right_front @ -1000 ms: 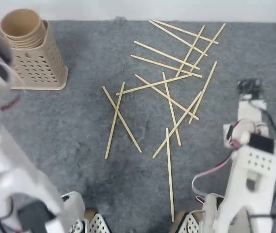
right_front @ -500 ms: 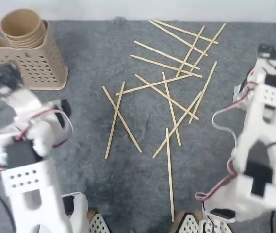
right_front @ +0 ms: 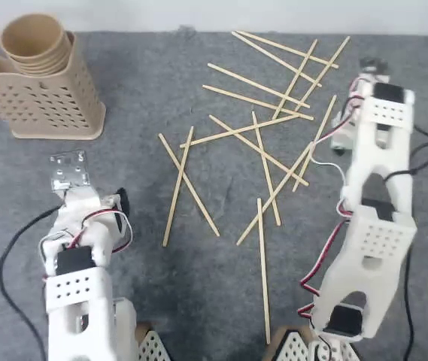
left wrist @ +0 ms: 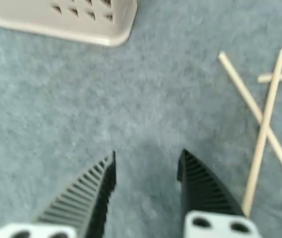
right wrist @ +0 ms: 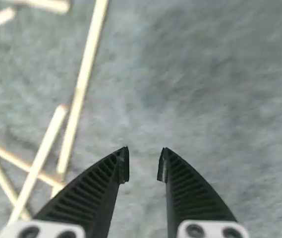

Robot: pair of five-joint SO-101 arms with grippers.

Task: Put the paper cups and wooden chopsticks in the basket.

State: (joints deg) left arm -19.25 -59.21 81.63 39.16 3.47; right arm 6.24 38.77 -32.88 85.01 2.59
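Both left hand and right hand hang released over the fuzzy grey worktop, slim wooden chopsticks scattered between them.

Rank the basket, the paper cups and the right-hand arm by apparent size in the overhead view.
1. right arm, largest, though it rises nearer the camera.
2. basket.
3. paper cups, smallest; the stack's lower part sits hidden inside the basket.

A grey felt mat lies underneath everything, with a white strip along its far edge.
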